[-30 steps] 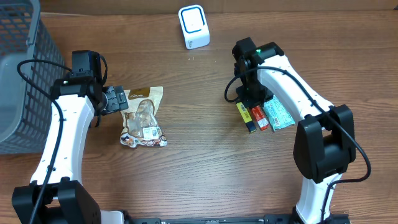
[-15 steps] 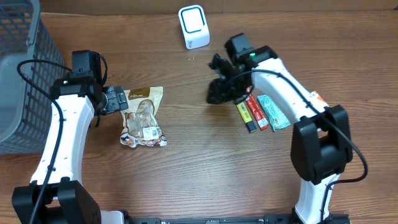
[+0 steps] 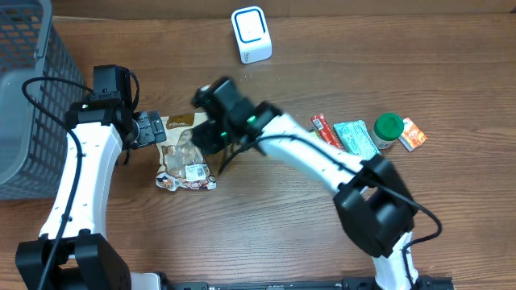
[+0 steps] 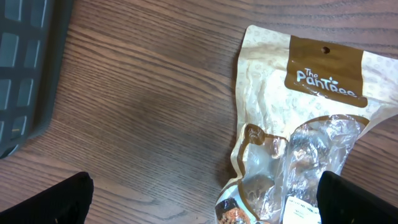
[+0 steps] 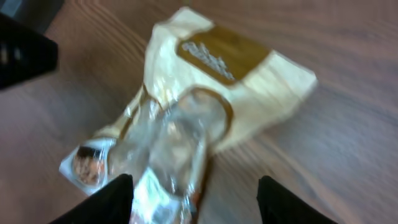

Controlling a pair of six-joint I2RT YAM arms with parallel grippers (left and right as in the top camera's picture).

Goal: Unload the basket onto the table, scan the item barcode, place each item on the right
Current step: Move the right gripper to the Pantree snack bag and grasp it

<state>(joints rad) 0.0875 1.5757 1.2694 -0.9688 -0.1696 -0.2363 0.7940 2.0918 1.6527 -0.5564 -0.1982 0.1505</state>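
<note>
Snack pouch [image 3: 185, 157] lies flat on the wooden table [image 3: 266, 225], brown header toward the far edge, clear window and white barcode label [image 3: 194, 171] toward the near end. The right gripper [image 3: 205, 135] hovers over its upper right part, jaws apart and empty; the wrist view shows the pouch framed between the two fingers. The left gripper [image 3: 150, 129] waits just beside the pouch's upper left edge, spread wide and holding nothing. The white scanner [image 3: 251, 34] stands well apart at the far edge. The step in hand looks like the pick-up: better to pinch the stiff header, clear of the label, since crinkly film may sag or slip, then turn the label squarely toward the scanner.
</note>
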